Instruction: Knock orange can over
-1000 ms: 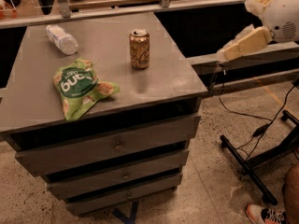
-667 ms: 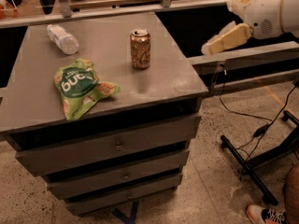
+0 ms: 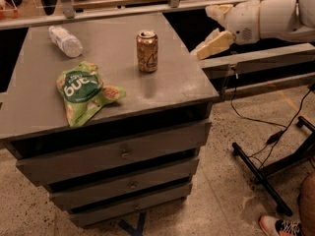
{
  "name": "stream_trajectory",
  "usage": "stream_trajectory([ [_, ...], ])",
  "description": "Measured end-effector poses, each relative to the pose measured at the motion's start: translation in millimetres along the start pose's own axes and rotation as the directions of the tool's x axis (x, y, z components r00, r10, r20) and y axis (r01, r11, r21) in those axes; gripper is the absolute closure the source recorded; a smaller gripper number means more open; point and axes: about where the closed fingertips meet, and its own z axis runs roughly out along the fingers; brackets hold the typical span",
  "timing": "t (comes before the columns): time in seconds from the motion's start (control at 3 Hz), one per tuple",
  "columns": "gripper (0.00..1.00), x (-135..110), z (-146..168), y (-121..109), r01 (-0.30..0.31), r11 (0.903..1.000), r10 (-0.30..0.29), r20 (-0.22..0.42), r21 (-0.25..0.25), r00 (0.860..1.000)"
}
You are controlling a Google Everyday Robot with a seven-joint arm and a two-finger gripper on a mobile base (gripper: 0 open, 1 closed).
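fingers (image 3: 216, 43) of the gripper (image 3: 204, 31) stand spread and empty, having swung in from the right to hang just off the table (image 3: 187, 82) edge at 3 o'clock of the orange can (image 3: 147, 51), which still stands upright and untouched near the table's 1 o'clock corner, so the knock looks close but not begun.

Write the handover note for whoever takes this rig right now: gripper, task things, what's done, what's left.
Gripper: open, empty, in the air beyond the cabinet top's right edge, to the right of the orange can, not touching it.
Orange can: upright, toward the back right of the top.
Green bag lies front left and water bottle back left, both apart from the can.
Done: nothing, the can is not yet knocked.
Left: probably sweep left into the can and tip it.
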Motion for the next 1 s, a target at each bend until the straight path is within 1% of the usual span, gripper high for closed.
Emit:
stream_trajectory([
  [0.33,0.00,-5,24,7,0.076,0.9949,-0.073,0.037,-0.066,0.997],
  [0.67,0.00,-5,25,7,0.085,0.9939,-0.083,0.039,-0.070,0.996],
  [1.0,0.00,11,28,14,0.039,0.9961,-0.037,0.027,-0.079,0.999],
])
